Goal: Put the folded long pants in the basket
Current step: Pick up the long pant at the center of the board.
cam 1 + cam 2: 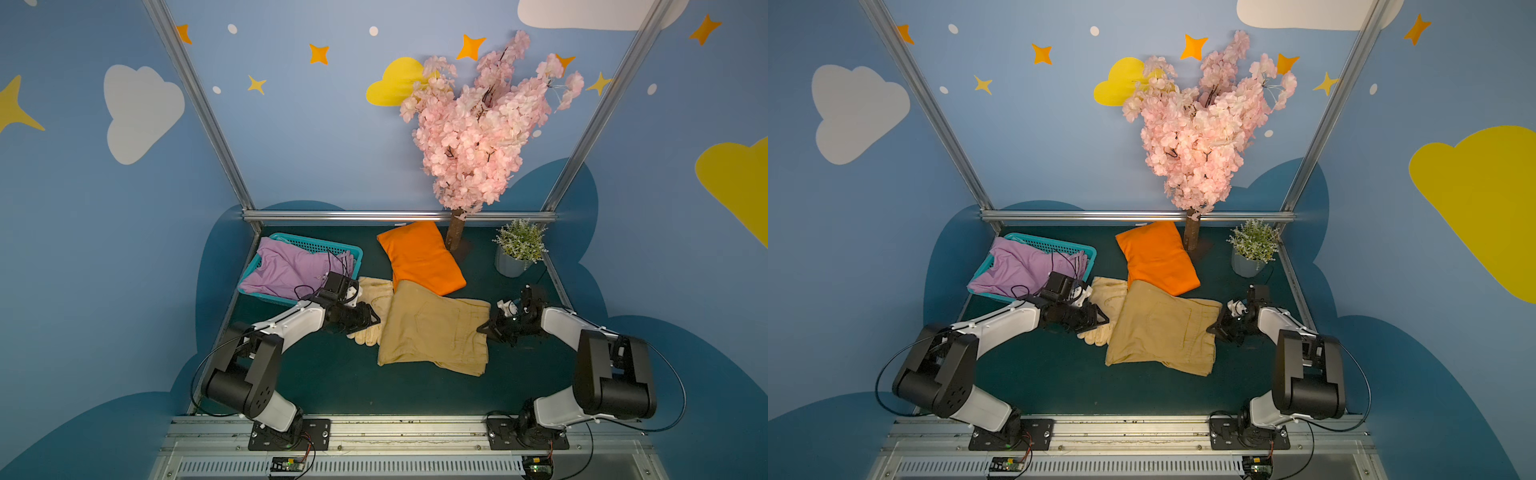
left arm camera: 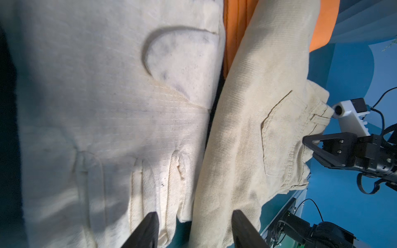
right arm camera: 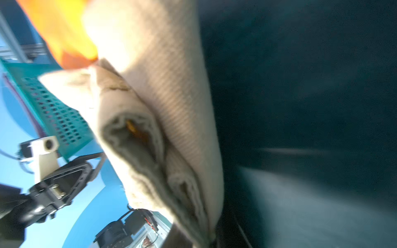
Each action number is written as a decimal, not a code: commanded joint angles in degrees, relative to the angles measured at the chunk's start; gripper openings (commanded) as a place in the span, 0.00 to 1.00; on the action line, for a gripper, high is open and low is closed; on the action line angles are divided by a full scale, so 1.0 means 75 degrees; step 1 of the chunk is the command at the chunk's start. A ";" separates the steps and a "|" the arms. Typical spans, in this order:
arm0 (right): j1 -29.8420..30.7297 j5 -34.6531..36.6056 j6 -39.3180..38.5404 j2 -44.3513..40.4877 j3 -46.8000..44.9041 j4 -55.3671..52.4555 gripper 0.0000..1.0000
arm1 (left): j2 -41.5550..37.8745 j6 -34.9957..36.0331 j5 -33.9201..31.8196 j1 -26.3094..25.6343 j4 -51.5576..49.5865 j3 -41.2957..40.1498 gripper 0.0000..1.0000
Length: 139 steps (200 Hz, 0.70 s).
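Note:
The tan folded pants [image 1: 432, 328] [image 1: 1163, 328] lie mid-table, partly over the orange folded pants [image 1: 424, 257] behind them. Lilac pants [image 1: 286, 266] fill the teal basket [image 1: 332, 245] at the back left. My right gripper [image 1: 484, 328] [image 3: 206, 236] is shut on the right edge of the tan pants [image 3: 161, 107], with the cloth bunched between its jaws. My left gripper [image 1: 376, 320] [image 2: 194, 214] stands open and holds nothing. It is low over the cream gloves [image 2: 107, 107], at the left edge of the tan pants [image 2: 257, 128].
The cream gloves [image 1: 374, 299] lie between the basket and the tan pants, partly under the left gripper. A pink blossom tree [image 1: 455, 232] and a small potted plant [image 1: 517, 253] stand at the back right. A metal frame rail [image 1: 395, 215] bounds the far side of the table.

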 commanded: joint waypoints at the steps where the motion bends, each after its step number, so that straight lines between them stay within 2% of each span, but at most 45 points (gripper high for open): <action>1: -0.0034 0.0269 -0.0363 -0.0057 -0.0010 -0.0712 0.00 | 0.0128 0.0303 0.0088 -0.0326 -0.0129 0.0488 0.58; 27: -0.0061 -0.0098 -0.0284 0.0192 0.0014 -0.0519 0.00 | 0.0423 0.0483 -0.0267 -0.0819 -0.0206 0.0971 0.59; 61: -0.0061 -0.0267 -0.0265 0.0279 -0.0090 -0.0374 0.00 | 0.1087 0.0662 -0.1253 -0.0831 -0.0679 0.1578 0.61; 109: -0.0077 -0.0328 -0.0236 0.0193 -0.0157 -0.0284 0.00 | 0.1793 0.0724 -0.0935 -0.0878 -0.0309 0.1884 0.60; 139: -0.0073 -0.0384 -0.0243 0.0236 -0.0195 -0.0235 0.00 | 0.2002 0.0603 -0.0410 -0.0889 0.0202 0.1751 0.57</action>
